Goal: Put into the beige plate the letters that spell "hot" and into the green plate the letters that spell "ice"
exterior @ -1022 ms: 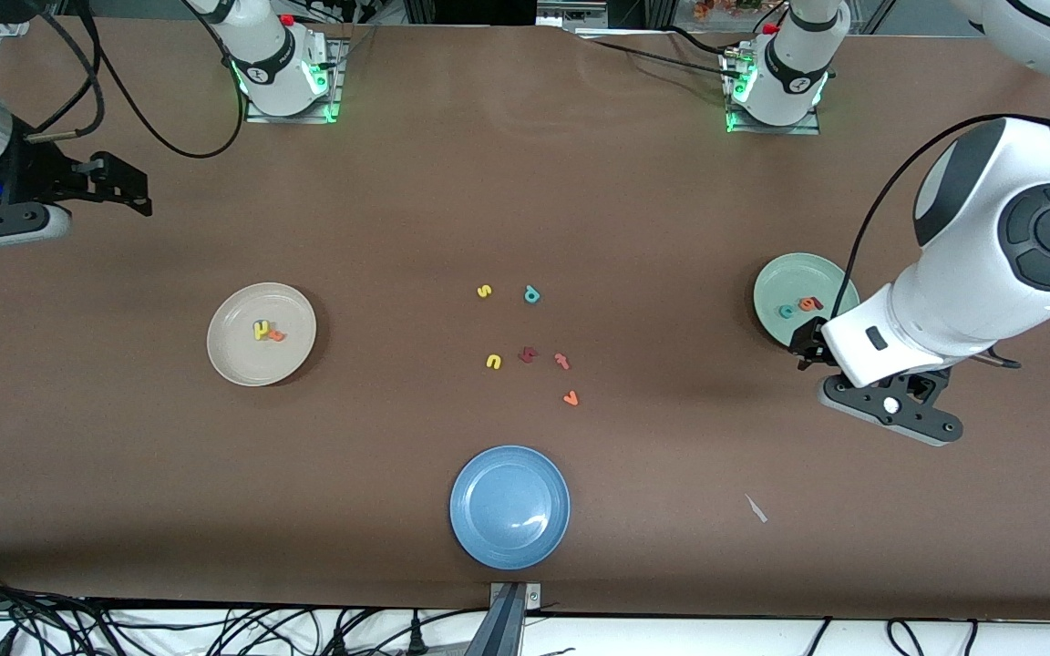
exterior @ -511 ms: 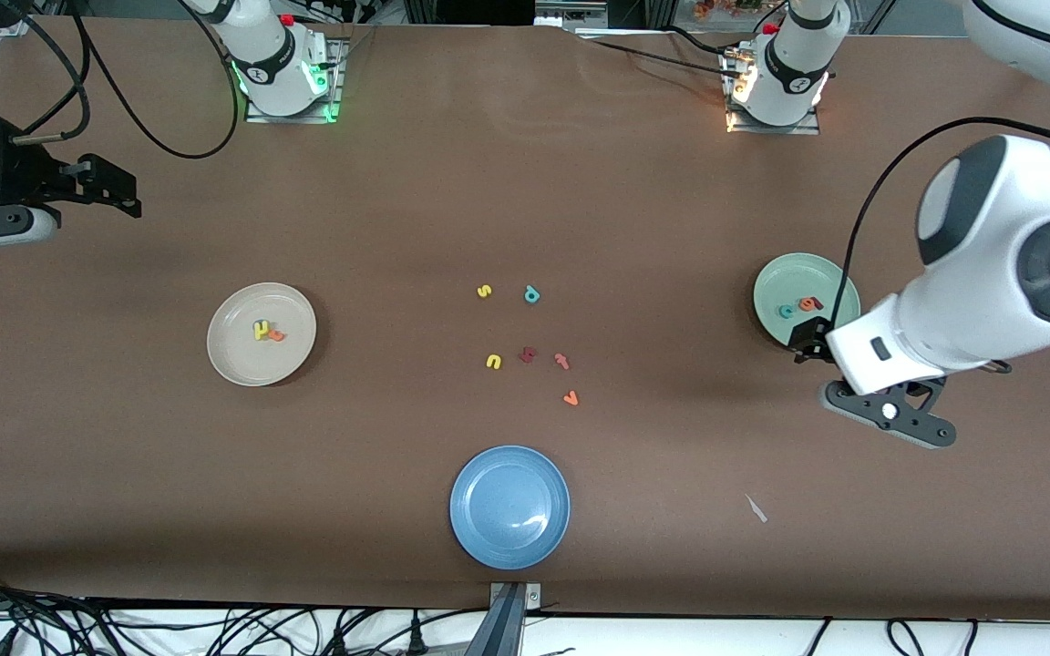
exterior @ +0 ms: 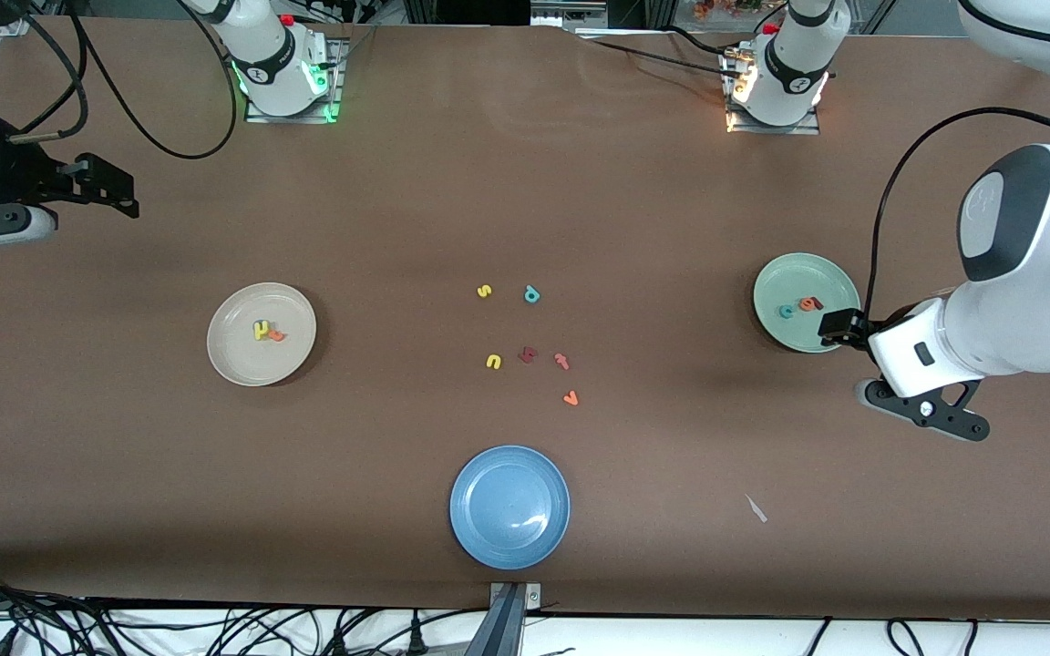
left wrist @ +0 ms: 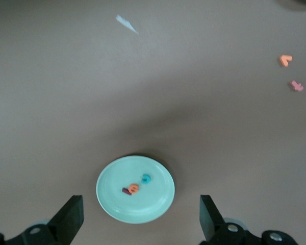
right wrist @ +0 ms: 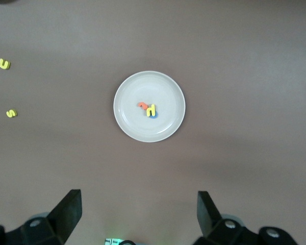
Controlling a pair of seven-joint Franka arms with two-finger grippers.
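Note:
The beige plate (exterior: 241, 357) (right wrist: 135, 89) holds the yellow "h" (exterior: 261, 329) (right wrist: 151, 109) and the orange "t" (exterior: 277, 336) (right wrist: 142, 105). The blue "o" (right wrist: 153, 116) peeks out from under the "h". On the green plate (exterior: 789, 278) (left wrist: 117, 201) lie the teal "c" (exterior: 787, 311) (left wrist: 146, 178), the orange "e" (exterior: 805, 304) (left wrist: 134, 189) and the dark red "i" (exterior: 817, 302) (left wrist: 125, 191). My left gripper (exterior: 839, 325) (left wrist: 137, 224) hangs open and empty over the green plate's edge. Over the table's rim at the right arm's end, my right gripper (exterior: 124, 189) (right wrist: 137, 214) is open and empty.
Loose letters lie mid-table: a yellow "s" (exterior: 484, 292), a teal "p" (exterior: 531, 294), a yellow "u" (exterior: 493, 362), a dark red letter (exterior: 527, 354), a pinkish "t" (exterior: 562, 361), an orange "v" (exterior: 570, 397). A blue plate (exterior: 488, 533) sits nearest the front camera, a white scrap (exterior: 756, 508) beside it.
My left arm has drawn back toward its end of the table, uncovering more of the green plate. The right gripper has barely shifted. No letter has moved.

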